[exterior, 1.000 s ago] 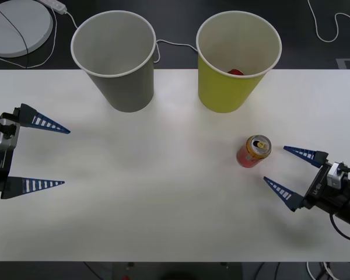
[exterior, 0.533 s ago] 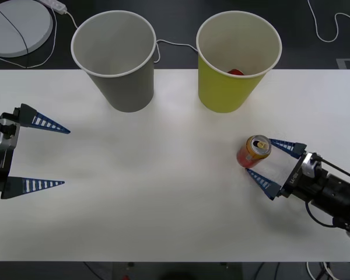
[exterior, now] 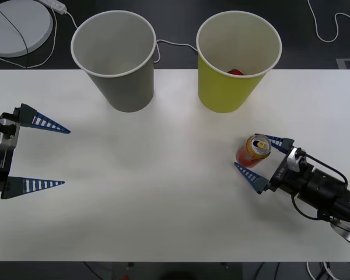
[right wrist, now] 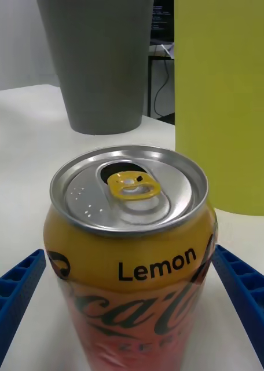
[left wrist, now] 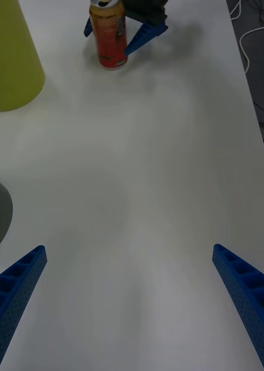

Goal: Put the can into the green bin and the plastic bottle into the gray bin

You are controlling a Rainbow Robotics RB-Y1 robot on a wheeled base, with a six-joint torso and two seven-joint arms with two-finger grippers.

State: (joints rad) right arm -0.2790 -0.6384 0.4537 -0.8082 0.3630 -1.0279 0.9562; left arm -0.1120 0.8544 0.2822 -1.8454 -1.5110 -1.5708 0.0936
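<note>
My right gripper (exterior: 258, 161) sits low on the table (exterior: 163, 204) with its fingers (exterior: 249, 177) spread apart, one on each side of the can (exterior: 254, 151). The can stands upright between them, near the table's right side and in front of the green bin (exterior: 238, 58). From my right wrist, the can (right wrist: 132, 255) stands between the two blue fingers (right wrist: 16, 290), and I cannot tell whether either pad is touching it; nothing looks clamped yet. So I judge this the reach-and-straddle step for the can, just before the grasp.

Next I would close the fingers squarely on the can's side, keeping it upright, then lift it above the green bin's rim and let go over the opening. Something red already shows inside that bin; I cannot tell what it is.

My left gripper (exterior: 41, 154) waits at the table's left edge, fingers wide apart and empty, well away from the gray bin (exterior: 114, 58). I see no bottle on the table.
</note>
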